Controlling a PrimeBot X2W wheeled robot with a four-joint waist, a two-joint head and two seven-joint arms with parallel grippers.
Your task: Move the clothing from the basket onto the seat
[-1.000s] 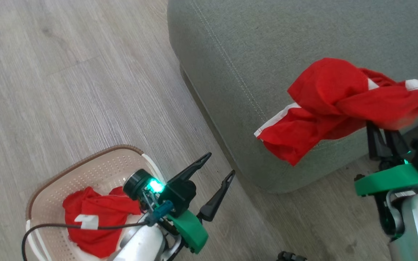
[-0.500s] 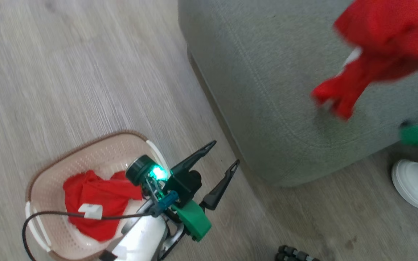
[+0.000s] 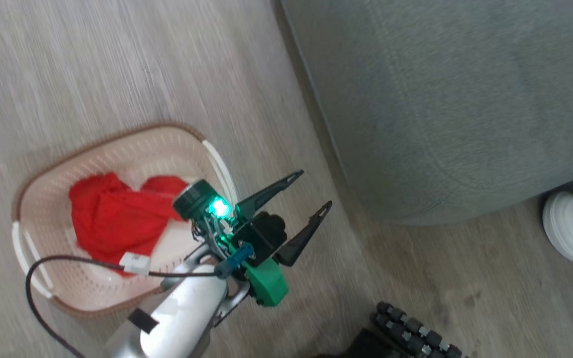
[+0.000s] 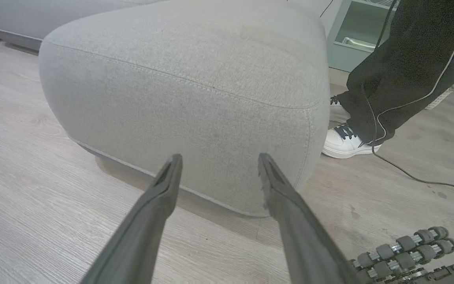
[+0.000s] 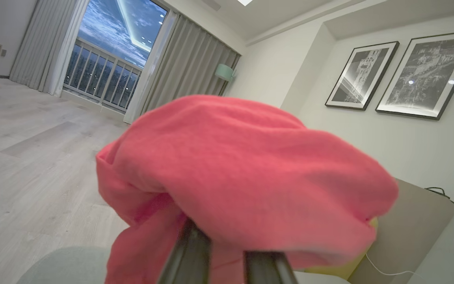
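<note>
One garment [image 5: 246, 169] pinched in right gripper [image 5: 227, 256] | left gripper [image 3: 316, 189] spread wide, empty | carry above seat [image 3: 440, 99] centre, lower until it rests, then release.

Seat [image 3: 440, 99] of matt, coarse-woven grey-green cloth. At eight o'clock, a perforated cream plastic basket [image 3: 137, 149] holds soft red cloth clothing [image 3: 102, 219]. Floor [image 3: 117, 64]: matt, grained wood planks.

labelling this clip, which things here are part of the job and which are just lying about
Job: bright red fabric garment in the right claw; second red garment in the cream perforated plastic basket; grey-green upholstered seat; open left claw.
Lying about: person's white sneaker; dark trouser leg; two framed wall pictures.
</note>
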